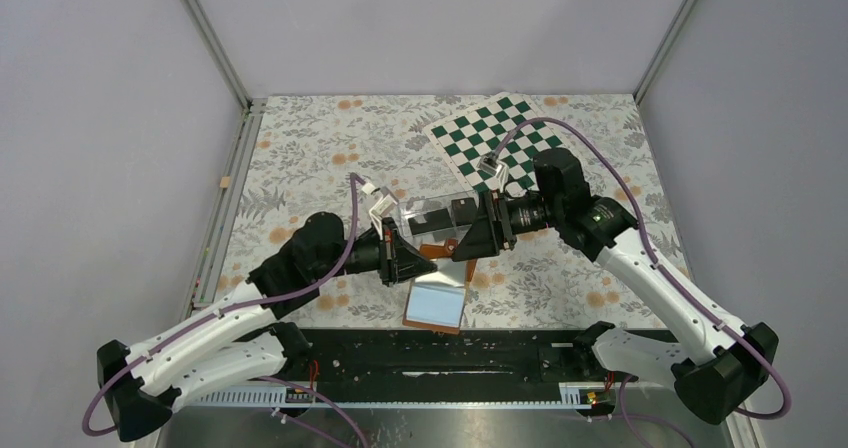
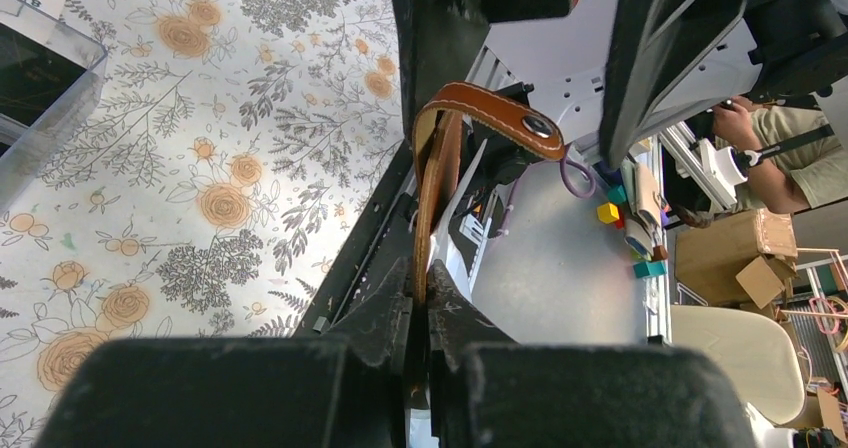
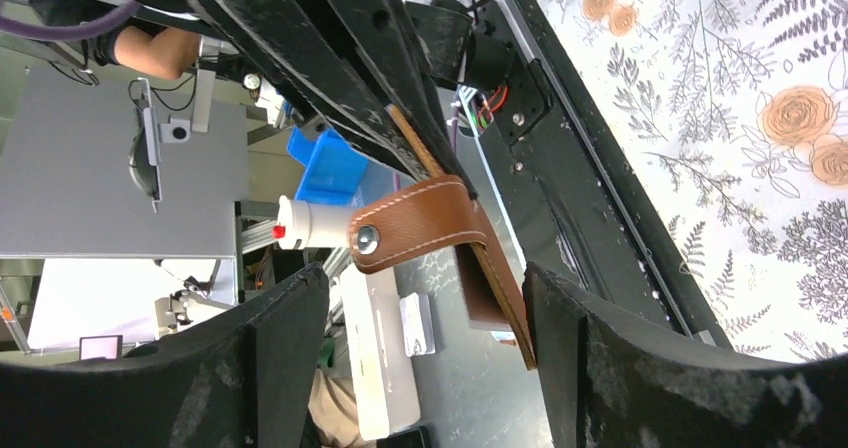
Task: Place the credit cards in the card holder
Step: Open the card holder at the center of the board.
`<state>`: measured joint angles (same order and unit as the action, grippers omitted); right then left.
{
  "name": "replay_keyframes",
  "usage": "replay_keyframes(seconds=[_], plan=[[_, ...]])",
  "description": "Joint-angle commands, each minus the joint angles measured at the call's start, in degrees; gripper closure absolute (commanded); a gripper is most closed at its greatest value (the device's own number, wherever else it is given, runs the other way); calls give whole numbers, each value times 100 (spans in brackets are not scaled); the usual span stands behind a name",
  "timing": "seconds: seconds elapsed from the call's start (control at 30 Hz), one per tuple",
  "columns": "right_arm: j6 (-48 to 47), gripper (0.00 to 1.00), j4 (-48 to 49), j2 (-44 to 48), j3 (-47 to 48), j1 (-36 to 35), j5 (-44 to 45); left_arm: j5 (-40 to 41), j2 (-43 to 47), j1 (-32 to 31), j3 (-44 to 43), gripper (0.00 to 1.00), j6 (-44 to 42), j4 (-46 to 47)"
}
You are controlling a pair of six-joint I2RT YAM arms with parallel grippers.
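**A:** What's the count?

**B:** Two arms and two grippers. There is one card holder [image 1: 437,304], one clear box [image 1: 432,218] and one checkerboard [image 1: 490,138] at the back of the floral bench [image 1: 300,158]. The credit cards [image 2: 28,80] show only as a dark mass inside the box, so I can't count them.

**A:** Where's the card holder?

**B:** It's mid-bench, near the front rail. It hangs open with its pale sleeves facing up, just in front of the box. The left gripper holds it clear of the cloth.

**A:** What do the wrist views add?

**B:** The grip, which the top view hides under the grippers. The left wrist view shows the left gripper [image 2: 420,313] clamped tight on the edge of the brown leather. The snap tab [image 2: 500,118] curls over above it. The right wrist view shows the right gripper [image 3: 425,308] spread wide. The tab sits between its fingers [image 3: 280,353], and nothing is gripped there. The leather's lower edge comes close to the other finger, but I can't make out contact. The top view best shows the sleeves and the checkerboard.

**A:** And the arm poses?

**B:** The left arm [image 1: 230,313] and the right arm [image 1: 660,268] both rise from the near corners with elbows out. Their forearms angle inward, and the grippers meet almost nose to nose over the holder.
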<state>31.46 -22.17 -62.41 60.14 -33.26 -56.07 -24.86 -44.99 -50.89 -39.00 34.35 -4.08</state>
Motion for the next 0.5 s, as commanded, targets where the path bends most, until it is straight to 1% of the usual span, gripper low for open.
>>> replay_keyframes(seconds=[0.0, 0.13, 0.17, 0.2, 0.33, 0.37, 0.4, 0.43, 0.47], plan=[[-597, 23, -538, -96, 177, -96, 64, -100, -118, 51, -406, 100, 9, 276], [-982, 24, -906, -295, 275, -425, 209, -183, -273, 61, -529, 100, 27, 276], [-1006, 26, -925, -328, 274, -487, 215, -190, -291, 57, -549, 100, 35, 276], [-1000, 30, -902, -361, 260, -548, 193, -185, -322, 64, -567, 100, 27, 274], [-779, 69, -567, -391, 138, -579, 76, -176, -352, 88, -604, 100, -23, 237], [-762, 82, -538, -394, 138, -579, 65, -157, -352, 95, -608, 100, -29, 219], [-723, 94, -507, -403, 134, -585, 46, -161, -351, 121, -608, 97, -16, 215], [-691, 100, -486, -412, 137, -578, 27, -186, -353, 135, -608, 84, 3, 212], [-648, 100, -476, -420, 145, -578, 63, -200, -360, 167, -611, 64, 25, 190]])
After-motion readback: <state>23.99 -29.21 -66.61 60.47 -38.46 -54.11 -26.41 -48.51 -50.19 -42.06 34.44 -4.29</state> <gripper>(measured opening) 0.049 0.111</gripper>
